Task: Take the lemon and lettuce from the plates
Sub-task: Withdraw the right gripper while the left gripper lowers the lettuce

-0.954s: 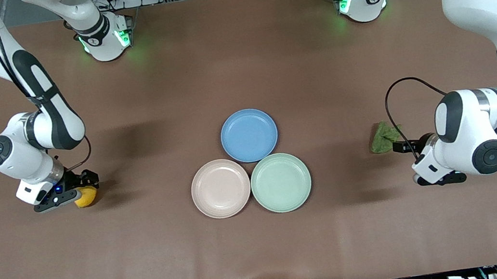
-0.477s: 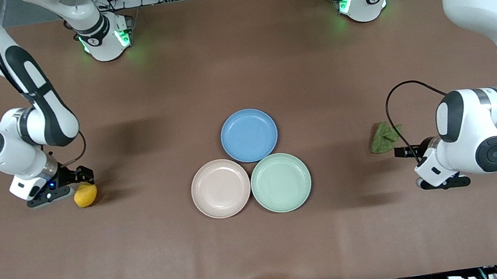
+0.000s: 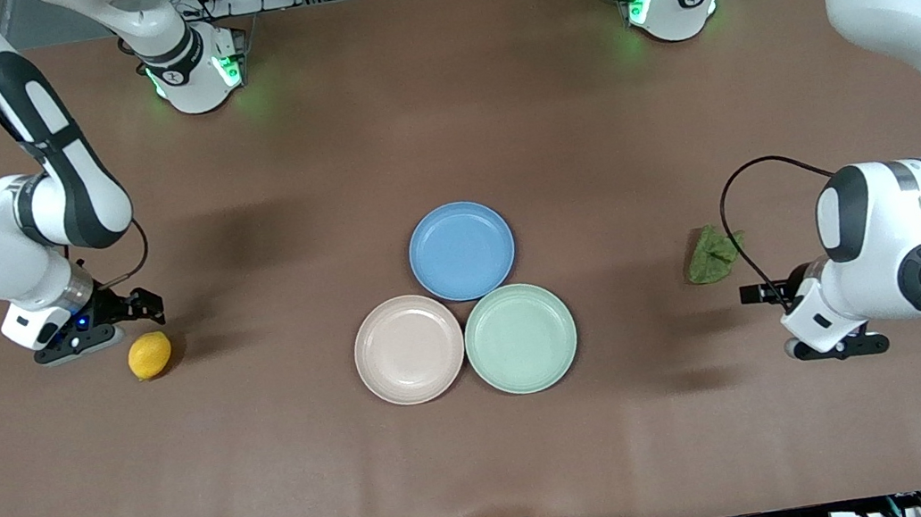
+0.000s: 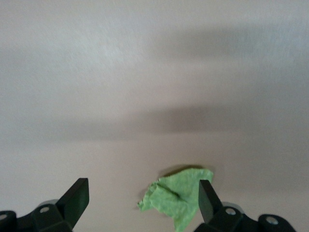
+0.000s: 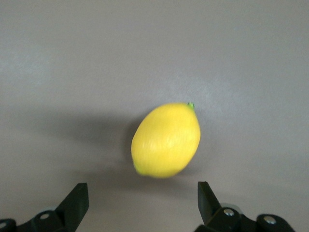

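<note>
The brown table [image 3: 488, 453] fills almost the whole front view, and wide bare cloth lies between the plates and each end. Three plates sit in the middle, touching each other: the blue plate [image 3: 461, 250] farthest from the front camera, the beige-pink plate [image 3: 410, 361] and the mint green plate [image 3: 520, 337] nearer, side by side, all with nothing on them.

The lemon [image 3: 149, 355] lies on the bare table toward the right arm's end, well apart from the plates. The right gripper [image 3: 127, 311] hangs just beside it, over the cloth, with its jaws wide apart and nothing between them; in the right wrist view the lemon [image 5: 166, 139] sits free between the two fingertips [image 5: 77, 200].

The lettuce [image 3: 710, 253] lies crumpled on the table toward the left arm's end, also far from the plates. The left gripper [image 3: 763, 293] is near it, mostly covered by its own wrist in the front view. The left wrist view shows its jaws spread open and empty, and one finger cuts off a part of the leaf [image 4: 176, 197].
</note>
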Controlling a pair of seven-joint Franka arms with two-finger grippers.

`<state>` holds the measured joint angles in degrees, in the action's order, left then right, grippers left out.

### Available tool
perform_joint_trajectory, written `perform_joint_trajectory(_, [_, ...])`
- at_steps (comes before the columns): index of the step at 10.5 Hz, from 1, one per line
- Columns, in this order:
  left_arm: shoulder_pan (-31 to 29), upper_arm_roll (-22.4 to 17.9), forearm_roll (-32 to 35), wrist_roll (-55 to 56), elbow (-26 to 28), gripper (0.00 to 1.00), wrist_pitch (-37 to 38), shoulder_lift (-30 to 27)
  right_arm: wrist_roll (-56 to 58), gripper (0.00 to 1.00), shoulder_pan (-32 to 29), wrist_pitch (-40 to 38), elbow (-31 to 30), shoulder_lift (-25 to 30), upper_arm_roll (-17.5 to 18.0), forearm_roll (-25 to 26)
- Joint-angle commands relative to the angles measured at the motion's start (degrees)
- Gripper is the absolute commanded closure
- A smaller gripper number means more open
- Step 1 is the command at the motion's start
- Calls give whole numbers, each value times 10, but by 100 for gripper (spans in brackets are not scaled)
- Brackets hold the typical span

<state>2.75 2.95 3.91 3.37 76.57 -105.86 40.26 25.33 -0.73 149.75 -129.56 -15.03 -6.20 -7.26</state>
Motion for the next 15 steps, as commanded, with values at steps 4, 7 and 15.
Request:
perform_joint_trajectory(4, [-18, 9, 7, -8, 31, 0, -30, -19, -47, 0, -24, -141, -31, 104, 2, -11])
perform_joint_trajectory(7, [-18, 9, 8, -8, 55, 0, -67, -26, -87, 0, -23, -183, -17, 141, 2, -9])
perform_joint_trajectory(15, [-26, 9, 8, -8, 276, 0, -325, -100, -110, 0, -47, -354, 126, 169, -3, 30])
